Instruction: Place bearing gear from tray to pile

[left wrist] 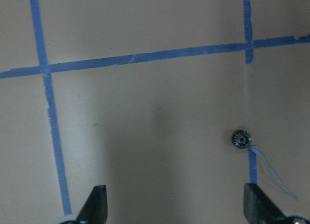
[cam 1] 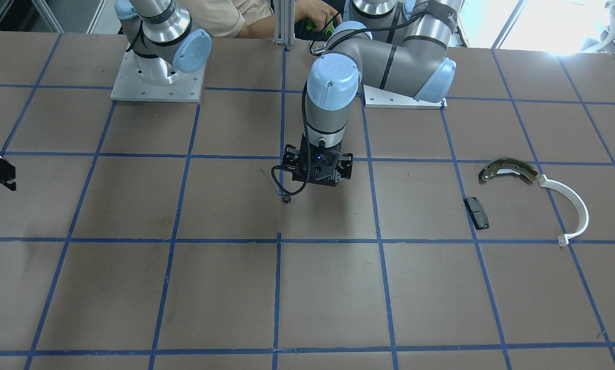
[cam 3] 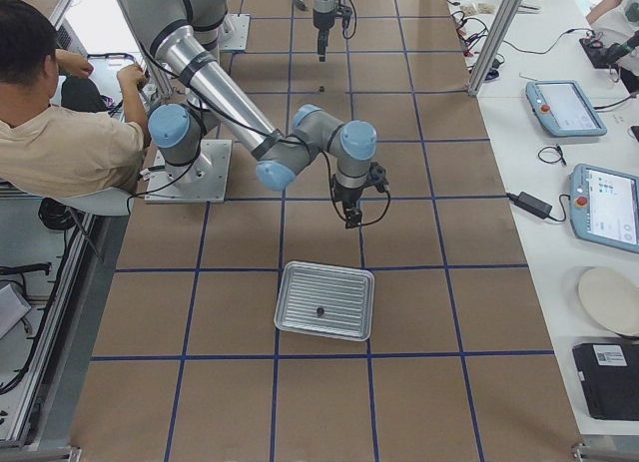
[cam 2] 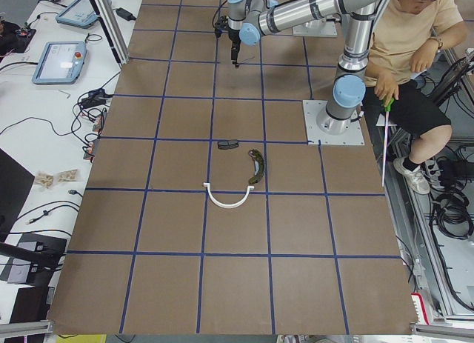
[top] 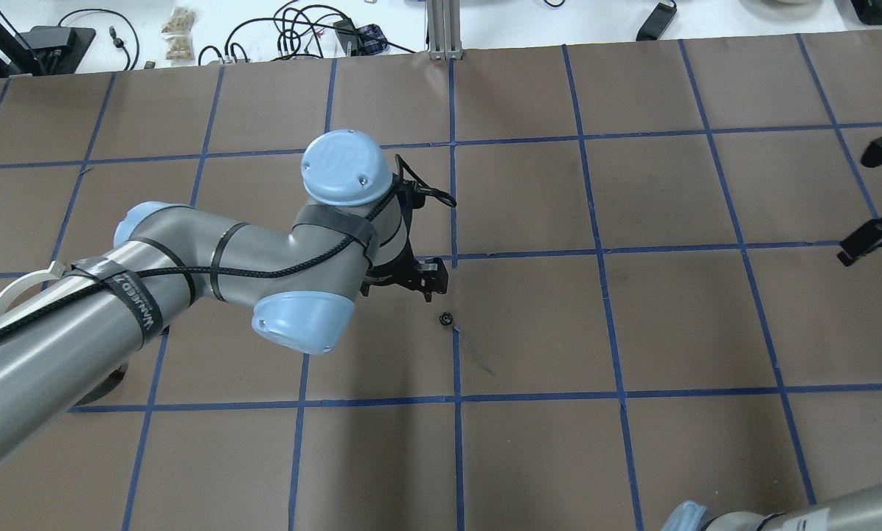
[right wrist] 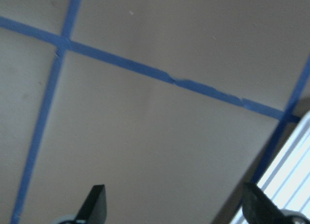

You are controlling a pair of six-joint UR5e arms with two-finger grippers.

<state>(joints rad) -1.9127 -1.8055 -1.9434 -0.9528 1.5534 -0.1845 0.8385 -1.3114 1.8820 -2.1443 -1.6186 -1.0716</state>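
The left hand [left wrist: 177, 204] hovers spread over the bench [left wrist: 145, 112], a bearing gear [left wrist: 240, 138] lying nearby. The right hand [right wrist: 175, 204] hangs spread near the tray [right wrist: 290, 178].

Tray [cam 3: 349, 320]: one, on the bench [cam 3: 419, 402].

Small dark round parts: two. The toothed gear [top: 445, 318] lies on bare bench, well apart from the tray. The second part [cam 3: 319, 310] sits inside the tray, too small to make out teeth.

Pile pieces: three, all far from the tray. One brake shoe [cam 1: 508, 168], one white arc [cam 1: 545, 181], one dark pad [cam 1: 476, 212].

Arms: two. The left arm [top: 190, 258] is far from the tray, the right arm [cam 3: 250, 123] near it.

Tools: two, one per arm. Left tool [left wrist: 175, 195], right tool [right wrist: 173, 195].

Operators: one operator [cam 2: 404, 32].

Touch panels: two, off the bench and well apart from the tray. First panel [cam 3: 564, 106], second panel [cam 3: 609, 208].
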